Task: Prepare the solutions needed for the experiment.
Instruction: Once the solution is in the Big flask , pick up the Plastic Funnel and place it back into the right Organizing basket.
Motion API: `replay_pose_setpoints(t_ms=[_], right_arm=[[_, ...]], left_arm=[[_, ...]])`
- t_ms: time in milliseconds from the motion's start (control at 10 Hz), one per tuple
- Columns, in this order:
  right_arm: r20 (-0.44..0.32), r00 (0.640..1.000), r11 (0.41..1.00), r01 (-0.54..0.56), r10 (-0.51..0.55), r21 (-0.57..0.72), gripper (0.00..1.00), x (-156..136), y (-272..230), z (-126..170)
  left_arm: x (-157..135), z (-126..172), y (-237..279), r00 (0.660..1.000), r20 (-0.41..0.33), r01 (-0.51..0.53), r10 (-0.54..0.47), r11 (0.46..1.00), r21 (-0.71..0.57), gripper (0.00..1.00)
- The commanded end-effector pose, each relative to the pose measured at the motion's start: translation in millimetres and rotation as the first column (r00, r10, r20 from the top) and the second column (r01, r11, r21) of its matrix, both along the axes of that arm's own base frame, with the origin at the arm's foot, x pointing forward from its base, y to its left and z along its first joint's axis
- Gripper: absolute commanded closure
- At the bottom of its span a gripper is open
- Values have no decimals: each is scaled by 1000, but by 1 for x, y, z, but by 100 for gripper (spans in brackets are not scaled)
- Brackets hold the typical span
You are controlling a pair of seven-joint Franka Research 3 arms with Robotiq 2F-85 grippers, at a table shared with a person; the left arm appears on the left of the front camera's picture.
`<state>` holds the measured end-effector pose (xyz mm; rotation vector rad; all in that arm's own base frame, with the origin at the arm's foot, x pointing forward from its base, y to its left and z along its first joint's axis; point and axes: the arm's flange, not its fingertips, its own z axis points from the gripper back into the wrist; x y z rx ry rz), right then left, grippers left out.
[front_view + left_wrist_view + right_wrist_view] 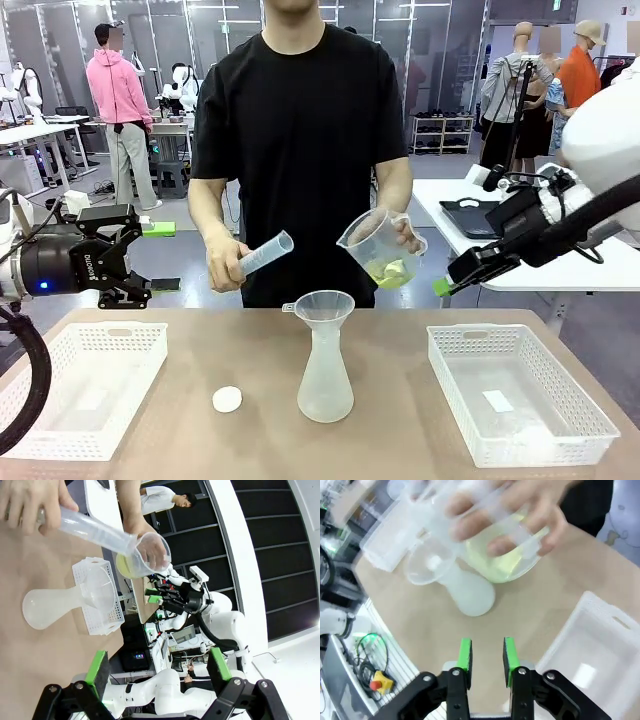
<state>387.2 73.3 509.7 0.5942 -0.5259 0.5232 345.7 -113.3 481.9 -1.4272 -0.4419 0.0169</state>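
At the far left the left pincer (138, 260) hangs above the worktop (400, 445), over the far edge of a white basket (60, 440). Its fingers are spread wide with nothing between them, and in the left wrist view the two green pads (97, 672) stand well apart. Just right of that basket a small round white cap (227, 400) lies flat on the worktop.

Above the cap, one hand (222, 268) of the person holds a clear measuring tube (268, 252) aslant, its open end raised toward the middle. On the worktop in the middle stands a frosted flask (325, 385) with a funnel (324, 305) seated in its neck.

Up and to the right of the funnel, the person's other hand (406, 235) holds a clear beaker (378, 245) tilted in the air. The solution (388, 272), a pale yellow-green liquid, lies pooled in the beaker's lowest corner, above the worktop and apart from the funnel. It also shows through the beaker wall in the left wrist view (127, 567) and the right wrist view (505, 560).

Just right of the beaker is the right pincer (441, 287), its green tip near the beaker but not touching it. In the right wrist view its pads (465, 655) stand close together with a narrow gap, pinching nothing. Below it a second white basket (470, 440) rests on the worktop.
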Motion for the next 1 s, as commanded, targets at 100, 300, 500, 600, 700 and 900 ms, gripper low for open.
replay_pose_setpoints(t_ms=[100,300,500,600,700,900], right_arm=[[-252,954,916,238,-159,324,49,-4,-36,-5],[-372,925,872,247,-81,422,29,-6,-66,-12],[-439,898,805,251,13,538,9,-9,-81,-15],[-461,887,786,264,30,558,6,-7,-84,-20],[-512,858,770,297,44,564,6,-3,-86,-25],[-562,827,751,357,23,556,6,0,-85,-30]], left_arm=[[-3,0,-3,1000,0,-5,5,1000,-30,0],[-3,0,-3,1000,0,-5,5,1000,-30,0],[-3,0,-3,1000,0,-5,5,1000,-30,0],[-3,0,-3,1000,0,-5,5,1000,-30,0],[-3,0,-3,1000,0,-5,5,1000,-30,0],[-3,0,-3,1000,0,-5,5,1000,-30,0]])
